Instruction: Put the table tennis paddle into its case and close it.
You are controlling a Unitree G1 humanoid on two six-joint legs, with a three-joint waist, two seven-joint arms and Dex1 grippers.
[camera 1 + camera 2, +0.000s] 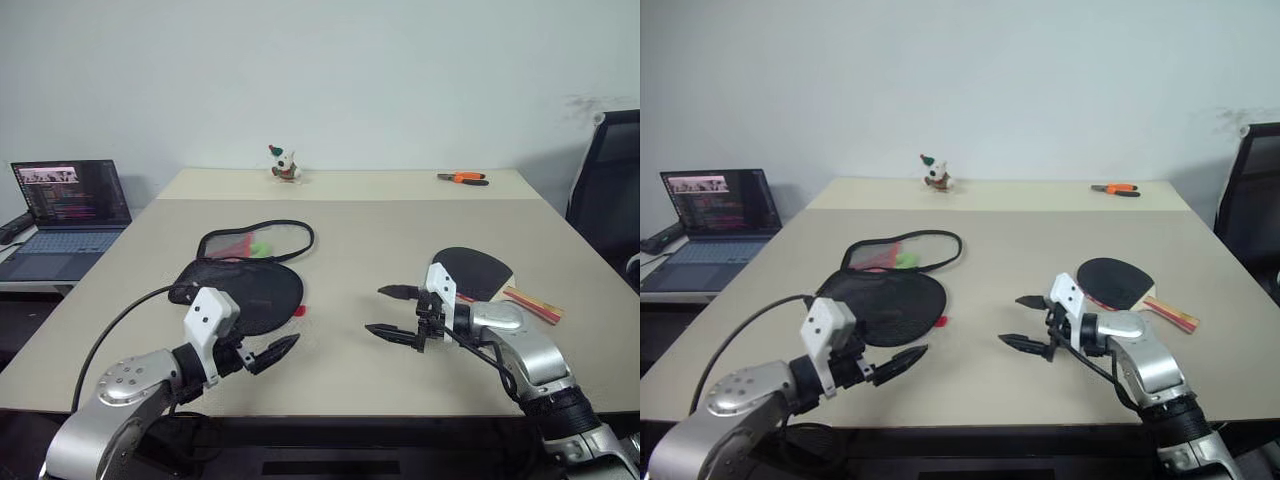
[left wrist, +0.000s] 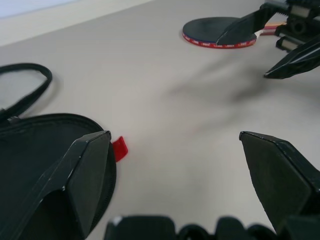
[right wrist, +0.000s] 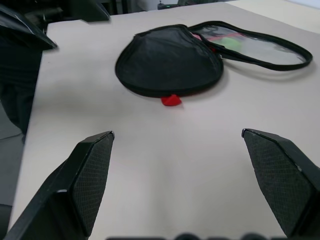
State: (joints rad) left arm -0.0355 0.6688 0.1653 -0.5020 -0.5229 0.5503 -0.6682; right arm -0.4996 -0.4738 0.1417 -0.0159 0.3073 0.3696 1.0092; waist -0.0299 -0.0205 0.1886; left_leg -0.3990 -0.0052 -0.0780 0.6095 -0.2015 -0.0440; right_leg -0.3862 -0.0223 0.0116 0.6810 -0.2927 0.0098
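At the far left we see a laptop (image 1: 70,215) on a side desk. Our left gripper (image 1: 268,355) hovers with fingers spread and empty, just beside the case (image 1: 245,285), which lies unzipped on the table (image 1: 380,230), its flap folded back; something green, perhaps a ball, shows inside. Our right gripper (image 1: 392,312) hangs released over bare tabletop. Beyond it the table tennis paddle (image 1: 480,275) lies flat, black face up, well apart from the case.

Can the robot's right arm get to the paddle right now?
Probably yes. The table tennis paddle lies flat just beside the open right gripper, with bare table around it and nothing on top.
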